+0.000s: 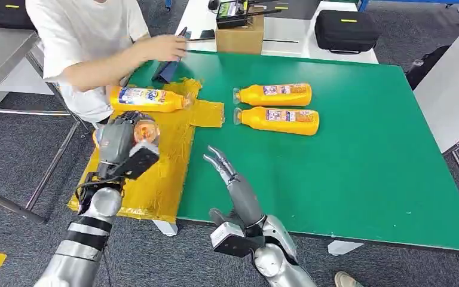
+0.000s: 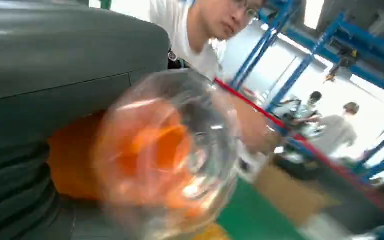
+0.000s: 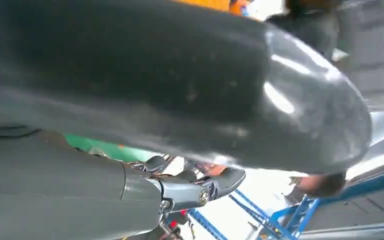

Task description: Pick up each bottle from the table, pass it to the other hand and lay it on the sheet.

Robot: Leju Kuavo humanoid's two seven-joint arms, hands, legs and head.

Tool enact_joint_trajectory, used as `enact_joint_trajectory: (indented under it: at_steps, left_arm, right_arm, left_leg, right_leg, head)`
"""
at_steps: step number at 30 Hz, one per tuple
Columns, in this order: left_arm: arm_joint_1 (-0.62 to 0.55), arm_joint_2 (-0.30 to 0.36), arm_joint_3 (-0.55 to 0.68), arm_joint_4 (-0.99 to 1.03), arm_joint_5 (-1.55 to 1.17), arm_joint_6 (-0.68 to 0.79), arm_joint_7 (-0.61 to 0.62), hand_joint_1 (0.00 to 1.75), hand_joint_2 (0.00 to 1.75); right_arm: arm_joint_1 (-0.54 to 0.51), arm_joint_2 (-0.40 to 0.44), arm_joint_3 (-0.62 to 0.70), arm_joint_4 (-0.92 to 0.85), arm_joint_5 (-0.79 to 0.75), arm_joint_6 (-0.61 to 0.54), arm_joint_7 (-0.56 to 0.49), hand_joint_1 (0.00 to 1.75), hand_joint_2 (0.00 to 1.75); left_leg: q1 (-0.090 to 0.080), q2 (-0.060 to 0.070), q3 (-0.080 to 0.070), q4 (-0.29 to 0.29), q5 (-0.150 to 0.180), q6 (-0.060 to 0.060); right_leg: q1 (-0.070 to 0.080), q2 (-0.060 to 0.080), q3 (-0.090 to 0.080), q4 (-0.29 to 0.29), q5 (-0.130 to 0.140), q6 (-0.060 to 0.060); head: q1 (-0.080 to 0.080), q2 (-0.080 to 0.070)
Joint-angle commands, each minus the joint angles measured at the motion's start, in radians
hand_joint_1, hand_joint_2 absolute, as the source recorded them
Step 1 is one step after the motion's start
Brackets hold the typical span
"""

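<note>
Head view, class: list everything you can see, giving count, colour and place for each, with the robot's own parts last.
Bottles on table: two, orange, lying side by side on the green surface.
Bottle on sheet: one, orange, lying at the far end.
Held bottle: one, orange, over the sheet.
Sheet: one, yellow, table's left part.
Table: one, green.
Cardboard box: one, brown, beyond the table.
Person: one, white shirt, far left.
Left hand: grips the held bottle.
Right hand: empty, fingers apart.

Left hand (image 1: 121,139) raised, fingers wrapped around an orange bottle (image 1: 144,130). Right hand (image 1: 230,173) extended forward, fingers apart, holding nothing.
</note>
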Motion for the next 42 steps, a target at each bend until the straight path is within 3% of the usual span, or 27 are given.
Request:
enact_joint_trajectory:
  at_steps: [1,9,15,20,24,32,34,42]
  left_arm:
    - [-0.106,0.063,-0.075,0.231,-0.032,0.024,0.007,1.75,1.75]
    - [-0.221,-0.006,-0.124,0.597,-0.058,-0.142,0.007,1.75,1.75]
    - [-0.276,-0.063,-0.175,0.738,-0.059,-0.229,0.016,1.75,1.75]
    - [-0.314,-0.094,-0.227,0.796,-0.086,-0.288,0.061,1.75,1.75]
    - [-0.304,-0.120,-0.224,0.820,-0.042,-0.316,0.019,1.75,1.75]
    - [-0.304,-0.117,-0.226,0.821,-0.037,-0.319,0.014,1.75,1.75]
    - [-0.301,-0.126,-0.203,0.816,-0.001,-0.325,-0.003,0.00,1.75]
    - [-0.277,-0.151,-0.128,0.770,0.193,-0.374,-0.119,0.00,1.75]
  right_arm:
    - [-0.029,-0.016,0.019,0.012,-0.004,0.011,-0.003,0.00,0.00]
    - [-0.056,-0.001,0.035,0.057,-0.025,0.045,-0.014,0.00,0.00]
    - [-0.076,0.002,0.049,0.082,-0.036,0.057,-0.018,0.00,0.00]
    - [-0.086,0.010,0.058,0.109,-0.045,0.064,-0.021,0.00,0.00]
    - [-0.102,0.016,0.076,0.145,-0.055,0.059,-0.033,0.00,0.00]
    - [-0.105,0.015,0.076,0.148,-0.057,0.058,-0.035,0.00,0.00]
    - [-0.105,0.015,0.076,0.150,-0.060,0.054,-0.036,0.00,0.00]
    - [-0.116,0.018,0.084,0.198,-0.077,0.031,-0.053,0.00,0.00]
  left_leg:
    - [0.000,0.001,0.001,-0.001,0.000,0.000]
    - [0.000,-0.002,0.002,-0.001,0.000,-0.001]
    - [0.000,-0.001,0.003,-0.001,0.000,0.000]
    - [0.000,-0.001,0.004,0.000,-0.001,-0.001]
    - [0.000,0.001,0.005,-0.001,-0.001,0.000]
    - [0.000,0.000,0.006,-0.001,-0.001,-0.001]
    - [0.000,0.001,0.007,-0.001,-0.001,-0.001]
    - [0.000,0.000,0.006,-0.001,-0.001,0.000]
  right_leg:
    - [0.000,0.000,0.001,0.000,0.000,-0.001]
    - [0.000,-0.002,0.003,-0.001,-0.001,-0.001]
    - [0.000,-0.002,0.004,-0.001,-0.001,-0.001]
    - [0.000,-0.001,0.005,-0.001,-0.001,-0.001]
    - [0.000,0.000,0.005,-0.001,0.000,-0.001]
    - [0.000,0.000,0.007,-0.001,0.000,-0.001]
    - [0.000,0.001,0.008,-0.001,0.000,-0.002]
    - [0.000,0.001,0.008,-0.001,0.000,-0.001]
  head:
    - [0.000,0.000]
    - [0.001,0.000]
    - [0.000,0.000]
    - [0.000,0.000]
    - [0.000,0.000]
    - [0.000,0.000]
    - [0.000,0.000]
    - [0.000,0.000]
